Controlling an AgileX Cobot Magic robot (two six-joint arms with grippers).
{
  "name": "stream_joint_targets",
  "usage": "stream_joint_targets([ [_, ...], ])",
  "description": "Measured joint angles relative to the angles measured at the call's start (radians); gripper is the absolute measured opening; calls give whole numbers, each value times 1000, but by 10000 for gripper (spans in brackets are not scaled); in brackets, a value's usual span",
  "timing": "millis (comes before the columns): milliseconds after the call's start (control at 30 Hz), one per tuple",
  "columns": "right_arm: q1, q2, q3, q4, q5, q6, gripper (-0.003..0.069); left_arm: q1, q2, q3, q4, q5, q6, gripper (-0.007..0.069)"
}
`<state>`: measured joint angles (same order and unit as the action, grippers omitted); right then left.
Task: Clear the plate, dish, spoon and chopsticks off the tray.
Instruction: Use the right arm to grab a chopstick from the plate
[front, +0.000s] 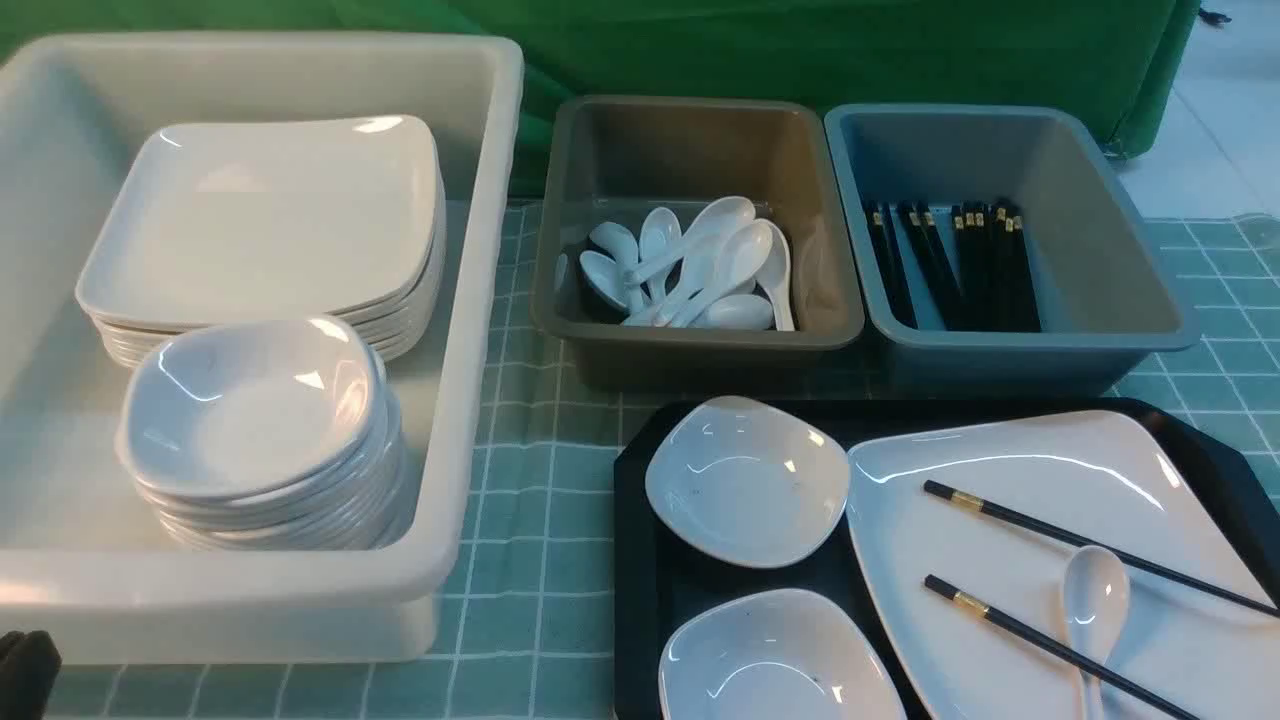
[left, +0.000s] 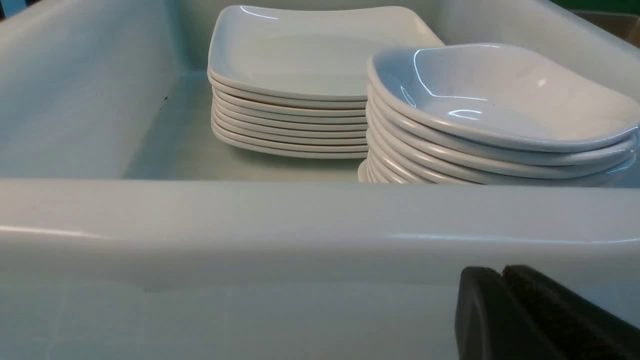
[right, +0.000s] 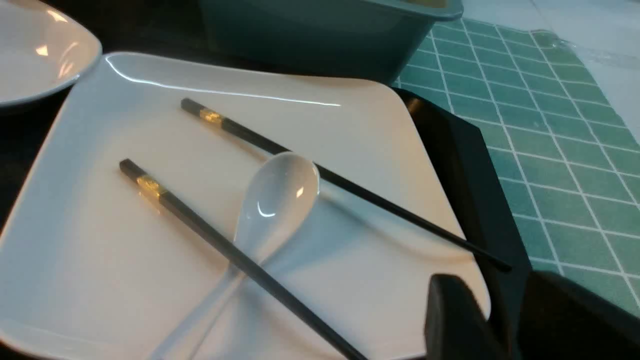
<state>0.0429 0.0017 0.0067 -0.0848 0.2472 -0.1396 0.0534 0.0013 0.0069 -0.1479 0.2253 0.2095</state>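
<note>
The black tray (front: 640, 600) lies at the front right. On it rest the large white plate (front: 1050, 520), a small white dish (front: 745, 480) and a second dish (front: 775, 660) nearer me. Both black chopsticks (front: 1080, 540) lie apart on the plate, with the white spoon (front: 1095, 595) between them; its handle passes under the nearer stick (right: 215, 240). My right gripper (right: 497, 285) is open over the plate's (right: 100, 240) corner and the tray rim (right: 470, 165), holding nothing. My left gripper (left: 500, 272) is shut and empty, facing the tub's front wall, and shows at the front view's corner (front: 20, 670).
A white tub (front: 480, 300) at the left holds a stack of plates (front: 270, 220) and a stack of small dishes (front: 250, 410). Behind the tray stand a grey bin (front: 690, 150) with several spoons and a blue-grey bin (front: 1090, 230) with several chopsticks. A green checked cloth (front: 540, 520) covers the table.
</note>
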Motion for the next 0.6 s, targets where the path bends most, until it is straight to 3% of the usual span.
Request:
stream_joint_targets([
  [467,0,0,0,0,0,1,242,0,0,0,26,-17,30,17],
  [600,0,0,0,0,0,0,242,0,0,0,-105,-125,-48,17],
])
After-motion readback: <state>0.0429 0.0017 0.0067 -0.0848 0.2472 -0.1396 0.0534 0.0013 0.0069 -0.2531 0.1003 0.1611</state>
